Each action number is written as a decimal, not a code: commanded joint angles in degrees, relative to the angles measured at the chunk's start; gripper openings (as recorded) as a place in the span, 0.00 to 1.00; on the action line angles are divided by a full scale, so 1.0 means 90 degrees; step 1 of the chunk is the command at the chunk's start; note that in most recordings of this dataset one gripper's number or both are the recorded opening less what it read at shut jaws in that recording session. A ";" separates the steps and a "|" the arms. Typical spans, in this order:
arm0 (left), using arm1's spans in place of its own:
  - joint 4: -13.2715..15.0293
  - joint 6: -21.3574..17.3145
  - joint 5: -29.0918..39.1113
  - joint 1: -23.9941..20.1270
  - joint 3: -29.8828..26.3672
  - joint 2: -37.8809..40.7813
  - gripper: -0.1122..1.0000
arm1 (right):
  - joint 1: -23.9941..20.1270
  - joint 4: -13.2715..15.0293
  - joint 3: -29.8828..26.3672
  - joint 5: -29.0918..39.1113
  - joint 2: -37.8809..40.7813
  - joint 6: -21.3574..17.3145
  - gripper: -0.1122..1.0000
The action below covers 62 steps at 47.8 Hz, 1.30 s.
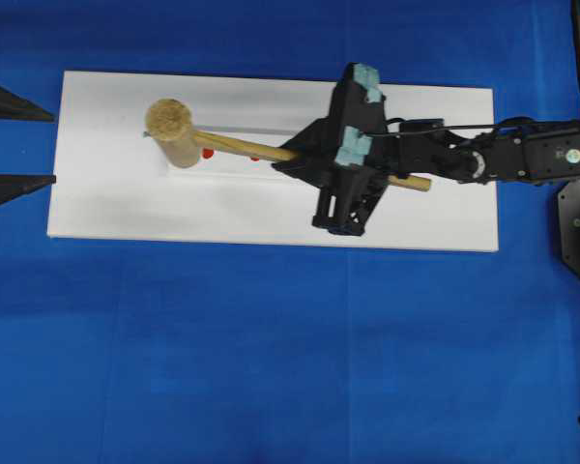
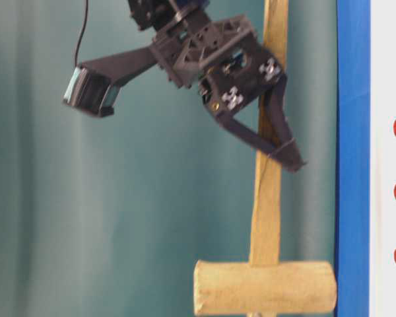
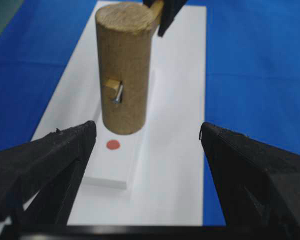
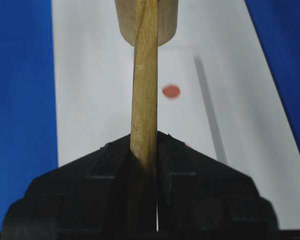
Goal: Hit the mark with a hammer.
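I see the left gripper (image 3: 147, 145) spread wide, holding nothing, facing the hammer (image 1: 188, 136) head above the white board (image 1: 106, 203) near a red mark (image 3: 113, 145). Right gripper (image 4: 145, 145) clamps the handle mid-length.

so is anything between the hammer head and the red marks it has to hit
Nothing visible is in the way. The right gripper is shut on the hammer by its handle, and the head is held well above the small white strip. The red mark next to it lies uncovered.
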State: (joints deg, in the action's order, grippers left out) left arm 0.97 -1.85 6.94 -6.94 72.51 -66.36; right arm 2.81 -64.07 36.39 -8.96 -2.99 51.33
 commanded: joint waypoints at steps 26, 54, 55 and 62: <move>0.0010 0.0107 -0.1826 -0.0029 0.0098 0.1016 0.87 | 0.0000 0.0029 -0.0273 0.0029 -0.0049 0.0059 0.12; 0.0010 0.0107 -0.4102 -0.0049 -0.0537 0.3623 0.94 | -0.0010 0.0029 -0.0313 0.0059 -0.0049 0.0059 0.12; 0.0010 0.0098 -0.4180 -0.0049 -0.0596 0.3770 0.94 | -0.0010 0.0029 -0.0313 0.0059 -0.0049 0.0059 0.12; 0.0010 0.0078 -0.4258 -0.0068 -0.0967 0.4395 0.94 | -0.0020 0.0029 -0.0322 0.0059 -0.0049 0.0059 0.12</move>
State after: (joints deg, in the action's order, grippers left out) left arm 0.97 -0.97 -30.41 -7.29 66.62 -29.09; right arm 2.81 -64.07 35.42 -8.26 -2.46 51.68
